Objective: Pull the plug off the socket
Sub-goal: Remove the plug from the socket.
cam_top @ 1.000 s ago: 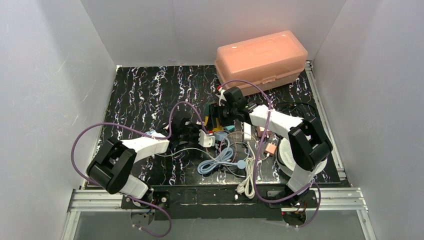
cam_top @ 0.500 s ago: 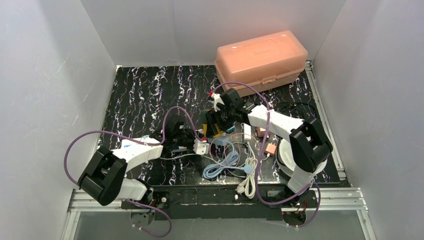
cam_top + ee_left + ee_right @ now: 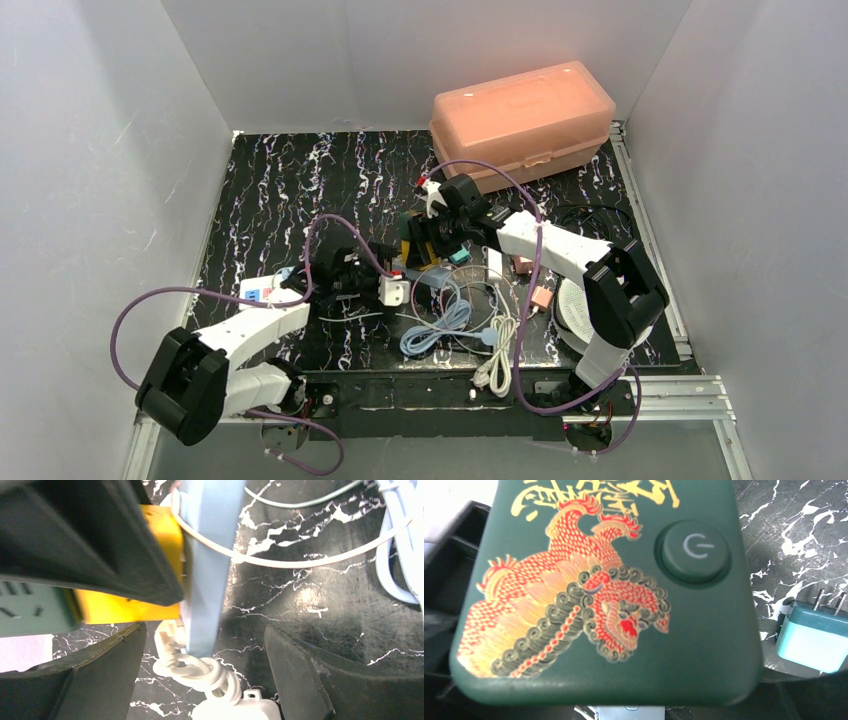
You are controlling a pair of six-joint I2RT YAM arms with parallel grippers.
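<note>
The socket [image 3: 420, 243] is a dark green power strip with a red and gold dragon and a round power button [image 3: 695, 552]. It fills the right wrist view. My right gripper [image 3: 437, 232] is shut on the socket [image 3: 614, 630] and holds it above the mat. The white plug [image 3: 394, 291] lies on the mat apart from the socket, with its twisted white cable [image 3: 195, 667] running up toward the socket's yellow side [image 3: 130, 605]. My left gripper [image 3: 200, 680] stands open around the plug [image 3: 235, 707], its fingers [image 3: 75, 680] off it on both sides.
A teal two-prong plug [image 3: 814, 635] lies beside the socket. A light blue cable coil [image 3: 435, 330] and a white cable bundle [image 3: 495, 365] sit near the front edge. A pink adapter [image 3: 541, 297] lies at the right and an orange lidded box [image 3: 522, 118] at the back right.
My left arm drew back toward the left and near side with the white plug, then its jaws opened and let it go. My right gripper shifted the socket slightly left.
</note>
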